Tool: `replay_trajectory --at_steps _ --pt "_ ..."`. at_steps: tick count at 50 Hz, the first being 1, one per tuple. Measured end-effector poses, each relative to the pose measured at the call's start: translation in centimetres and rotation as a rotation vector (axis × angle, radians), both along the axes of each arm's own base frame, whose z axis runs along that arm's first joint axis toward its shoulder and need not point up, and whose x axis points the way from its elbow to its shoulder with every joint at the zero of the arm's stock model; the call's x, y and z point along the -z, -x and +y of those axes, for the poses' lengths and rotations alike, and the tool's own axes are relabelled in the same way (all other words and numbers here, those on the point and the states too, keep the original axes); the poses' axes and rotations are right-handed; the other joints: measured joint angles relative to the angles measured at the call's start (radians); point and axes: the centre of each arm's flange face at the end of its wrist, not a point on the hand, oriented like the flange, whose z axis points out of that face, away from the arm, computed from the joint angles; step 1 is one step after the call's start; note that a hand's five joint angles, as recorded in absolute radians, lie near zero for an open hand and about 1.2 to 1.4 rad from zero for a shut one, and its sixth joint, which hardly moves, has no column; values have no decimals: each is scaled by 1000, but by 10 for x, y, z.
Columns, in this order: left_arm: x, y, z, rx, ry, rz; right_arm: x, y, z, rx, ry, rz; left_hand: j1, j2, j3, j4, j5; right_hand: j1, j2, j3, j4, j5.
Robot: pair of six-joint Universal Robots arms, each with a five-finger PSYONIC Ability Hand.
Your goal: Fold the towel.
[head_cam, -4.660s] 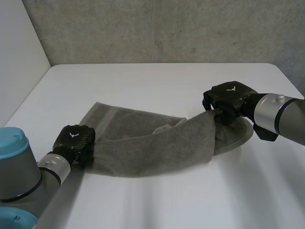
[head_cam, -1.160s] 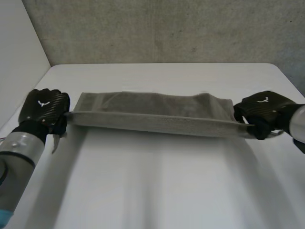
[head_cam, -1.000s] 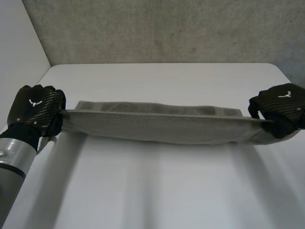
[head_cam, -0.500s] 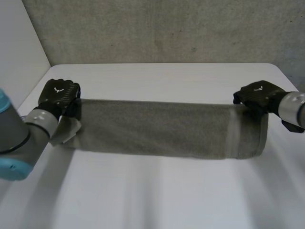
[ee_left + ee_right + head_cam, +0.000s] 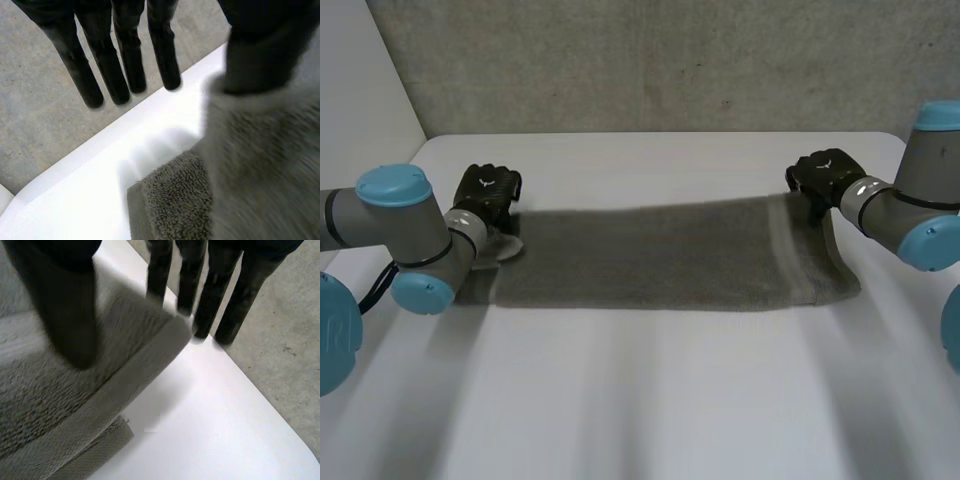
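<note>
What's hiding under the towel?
The towel spreads over the white table, which shows all round it. Near the right hand, a second towel layer peeks out beneath the top one. The tabletop under the cloth is covered, so anything there is hidden.

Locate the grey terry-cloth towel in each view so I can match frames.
Head view: the grey terry-cloth towel lies spread across the white table, the left hand and right hand at its far corners.
Left wrist view: towel under the left hand's thumb, fingers straight and clear of it.
Right wrist view: towel right below the right hand.
Shared landmark: the table's far edge against the grey concrete wall.
</note>
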Motion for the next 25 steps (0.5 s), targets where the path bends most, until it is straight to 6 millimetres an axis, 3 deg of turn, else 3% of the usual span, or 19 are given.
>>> replay_trajectory --at_steps 2,4,10,18,21,25 --pt "-2 0 -1 -3 5 2 1 -2 0 8 1 3 -146 -142 -147 -158 -171 -275 -276 -283 -284 -300" --pt "-6 0 -2 -5 14 5 0 -3 1 14 0 4 -176 -185 -188 -200 -223 -342 -328 -349 -344 -349" --pt "-38 0 -2 -8 77 27 -18 -10 12 14 -5 -15 -201 -220 -224 -240 -272 -360 -328 -355 -347 -349" --pt "-108 -2 7 -1 193 99 -70 -15 45 3 -18 -84 -223 -252 -253 -268 -312 -360 -328 -355 -347 -349" --pt "-120 -5 14 2 194 127 -84 -14 61 0 -25 -98 -229 -272 -277 -288 -323 -360 -328 -355 -347 -349" --pt "-121 -9 23 4 161 138 -90 -10 78 -2 -44 -100 -229 -300 -306 -317 -349 -360 -328 -355 -347 -349"
